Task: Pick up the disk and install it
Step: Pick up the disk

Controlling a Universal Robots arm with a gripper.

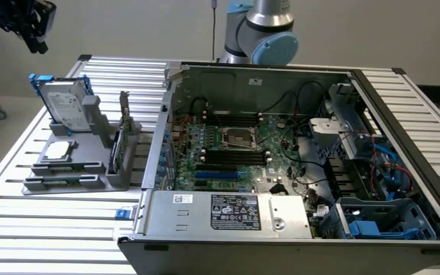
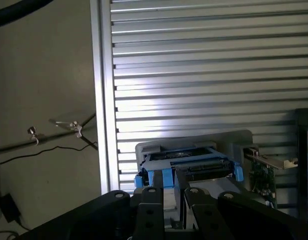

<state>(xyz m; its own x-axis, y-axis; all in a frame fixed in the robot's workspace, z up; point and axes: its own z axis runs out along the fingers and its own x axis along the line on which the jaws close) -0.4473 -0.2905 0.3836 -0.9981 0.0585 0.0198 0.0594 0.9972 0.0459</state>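
— Hand (image 1: 34, 41)?
— Up at ten o'clock in the exterior view, parted partway, gripping nothing, hanging well above the disk (image 1: 61, 105)
— And the disk?
— Standing on edge in the grey stand (image 1: 90, 172) on the desk (image 1: 21, 229), at nine o'clock from the open computer case (image 1: 258, 71)
— Handling?
— Probably stiff, fairly heavy, shock-shy, with slippery metal faces; best pinched across the flat faces near the top edge, between the blue rails (image 1: 35, 80)

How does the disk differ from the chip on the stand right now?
The disk stands on edge, leaning; the chip lies flat. The disk is larger and wears blue rails; the chip has none. Both are silver and sit in the grey stand.
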